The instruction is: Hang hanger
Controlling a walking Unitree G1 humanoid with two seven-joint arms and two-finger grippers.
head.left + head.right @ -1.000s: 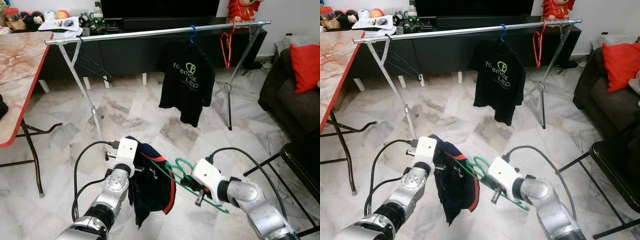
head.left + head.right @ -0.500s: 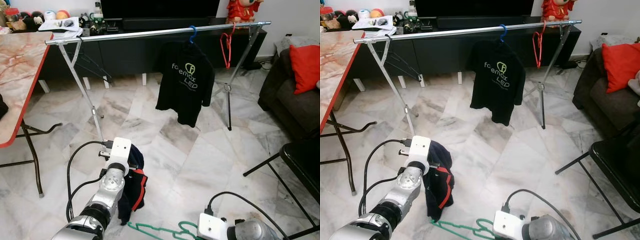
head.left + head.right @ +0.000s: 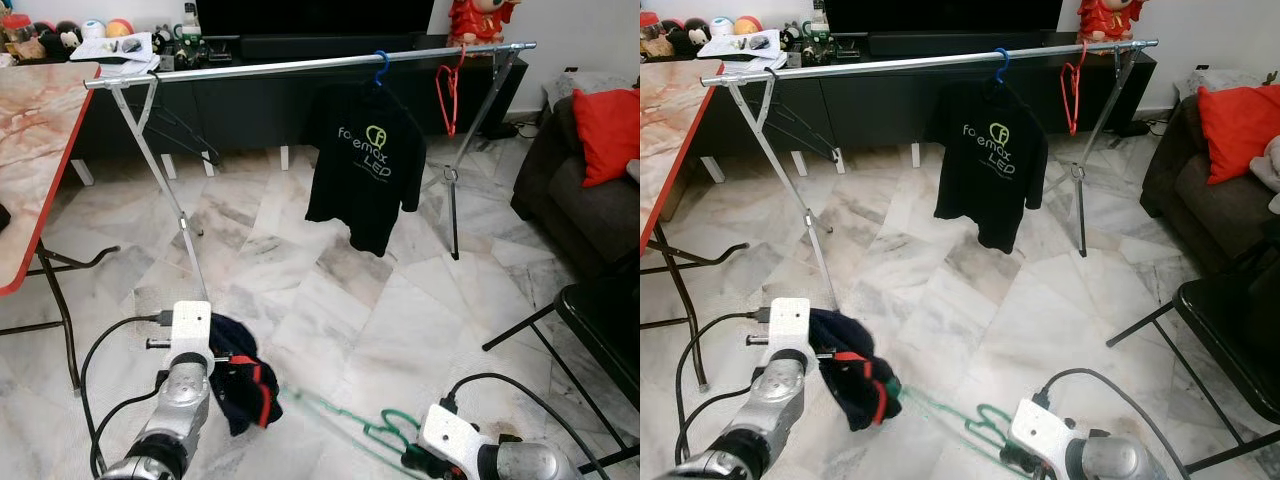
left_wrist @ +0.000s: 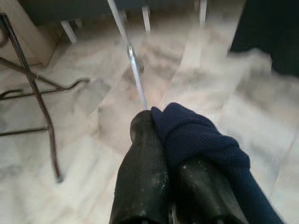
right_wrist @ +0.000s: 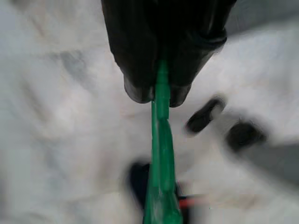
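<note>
Over marble floor, green hanger lengthwise between both grippers.

Home living room: marble-tile floor, dark sofa with red cushion, low black TV cabinet, clothes rail carrying black T-shirt, marble-pattern tabletop.
</note>
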